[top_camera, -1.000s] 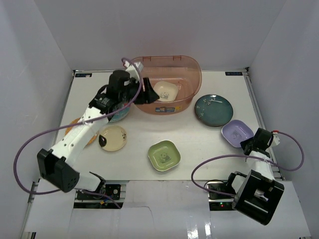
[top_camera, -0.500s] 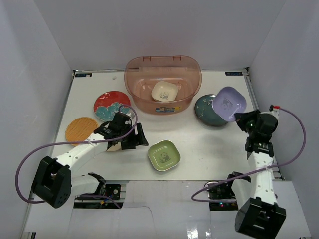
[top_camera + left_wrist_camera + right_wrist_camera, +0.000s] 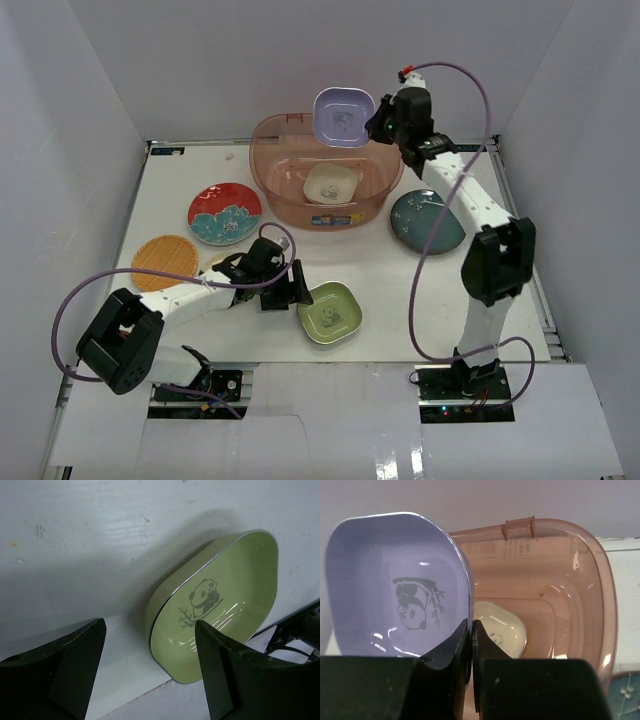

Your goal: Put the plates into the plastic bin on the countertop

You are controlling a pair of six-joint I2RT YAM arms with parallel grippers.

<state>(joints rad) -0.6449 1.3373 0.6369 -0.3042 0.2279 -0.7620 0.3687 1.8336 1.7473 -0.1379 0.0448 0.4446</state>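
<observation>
My right gripper (image 3: 373, 125) (image 3: 471, 630) is shut on the rim of a lavender squarish plate (image 3: 344, 117) (image 3: 395, 590) with a panda print. It holds the plate tilted above the back of the reddish plastic bin (image 3: 275, 150) (image 3: 555, 580). A cream plate (image 3: 330, 183) (image 3: 502, 630) lies in the bin. My left gripper (image 3: 293, 290) (image 3: 150, 675) stands open low over the white countertop (image 3: 400, 290). The near edge of a green panda plate (image 3: 330, 312) (image 3: 220, 615) lies between its fingers.
A red flowered plate (image 3: 225, 212) and an orange plate (image 3: 165, 262) lie at the left. A dark teal plate (image 3: 428, 220) (image 3: 625, 692) lies right of the bin. White walls enclose the countertop. The green plate sits close to the front edge.
The right arm took the lavender plate off the countertop and carried it up over the bin. The left gripper came away from the bin down to the green plate.
</observation>
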